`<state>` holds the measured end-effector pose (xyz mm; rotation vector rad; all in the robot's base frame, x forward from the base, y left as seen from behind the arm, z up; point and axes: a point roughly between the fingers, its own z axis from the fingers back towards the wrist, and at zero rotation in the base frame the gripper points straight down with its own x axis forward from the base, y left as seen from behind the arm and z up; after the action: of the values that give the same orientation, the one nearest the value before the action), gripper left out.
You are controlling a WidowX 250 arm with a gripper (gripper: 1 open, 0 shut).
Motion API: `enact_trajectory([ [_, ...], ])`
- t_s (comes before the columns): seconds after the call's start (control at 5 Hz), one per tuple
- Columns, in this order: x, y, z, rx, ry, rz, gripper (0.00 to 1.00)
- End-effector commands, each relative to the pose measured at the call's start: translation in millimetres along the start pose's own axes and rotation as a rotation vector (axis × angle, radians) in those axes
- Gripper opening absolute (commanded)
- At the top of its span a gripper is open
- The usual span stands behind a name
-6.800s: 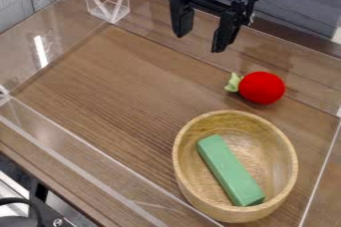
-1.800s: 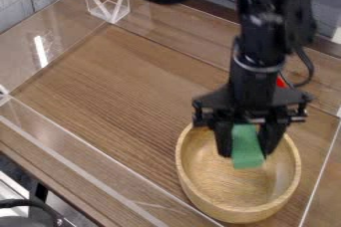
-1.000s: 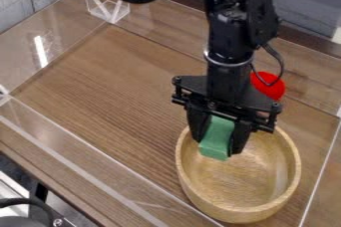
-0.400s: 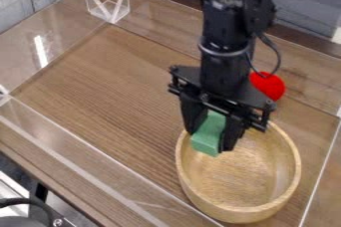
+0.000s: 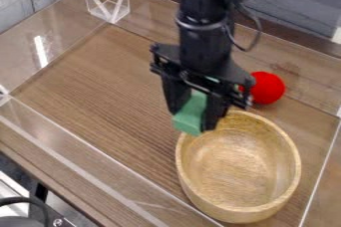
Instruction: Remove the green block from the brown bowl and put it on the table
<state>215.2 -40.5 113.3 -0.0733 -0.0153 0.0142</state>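
The mint-green block (image 5: 189, 114) hangs in the air just past the upper-left rim of the brown bowl (image 5: 240, 164), tilted on end. My gripper (image 5: 197, 105) is shut on the green block, its black fingers (image 5: 172, 97) on either side of it. The light tan wooden bowl sits at the front right of the dark wood-grain table (image 5: 107, 77) and holds nothing. The arm comes down from the top centre and hides part of the table behind it.
A red strawberry-like toy (image 5: 264, 86) lies on the table right of the gripper, behind the bowl. Low clear acrylic walls (image 5: 54, 136) border the tabletop. A small clear stand (image 5: 107, 5) is at the back left.
The gripper has carried the green block up and to the left, from above the bowl's inside to just beyond its upper-left rim. The bowl and the red toy stayed put.
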Motion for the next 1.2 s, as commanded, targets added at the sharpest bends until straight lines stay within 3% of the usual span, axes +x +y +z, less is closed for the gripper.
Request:
enact_trajectory([
  [0.0,7.1,24,14.0,0.009,-0.071,0.03,0.0],
  [0.2,5.0,56,8.8,0.031,-0.073,0.067,0.0],
  [0.6,-2.3,93,23.2,0.047,-0.06,-0.057,0.0],
  [0.8,-0.9,101,25.2,0.045,-0.045,-0.095,0.0],
  [1.0,9.7,105,17.4,0.047,-0.035,-0.114,0.0],
])
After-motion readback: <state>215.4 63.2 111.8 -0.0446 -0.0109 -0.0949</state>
